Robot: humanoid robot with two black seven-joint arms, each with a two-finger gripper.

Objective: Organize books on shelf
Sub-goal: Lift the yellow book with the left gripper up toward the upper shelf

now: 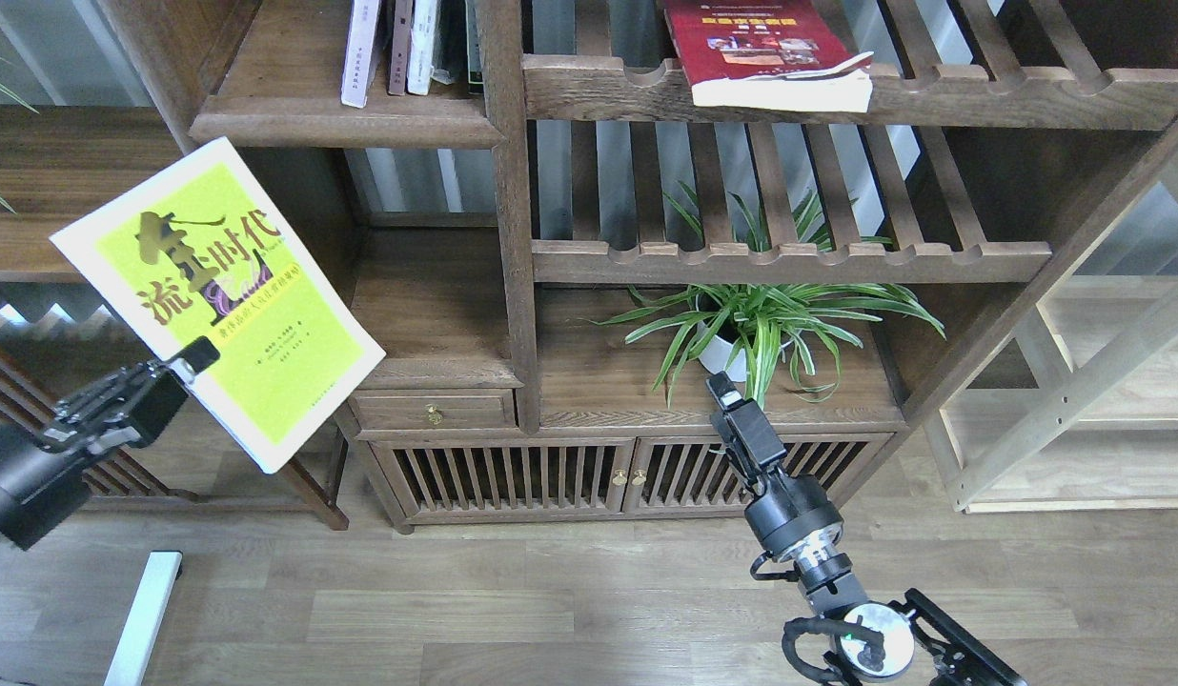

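Both arms are matte black: right arm (789,514) has a silver wrist ring, looped black cables, round silver cap; left arm (36,462) chunky, cylindrical, ribbed.

Our left gripper (200,359) is raised at the far left, well left of the spider plant (756,319), pinching a yellow-green book (217,295). Our right gripper (721,386) points up just below the plant, fingers indistinguishable, arm slanting up to the left.

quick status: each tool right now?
Left tool: closed on the yellow-green book, held tilted in the air.
Right tool: holding nothing; open or closed cannot be told.
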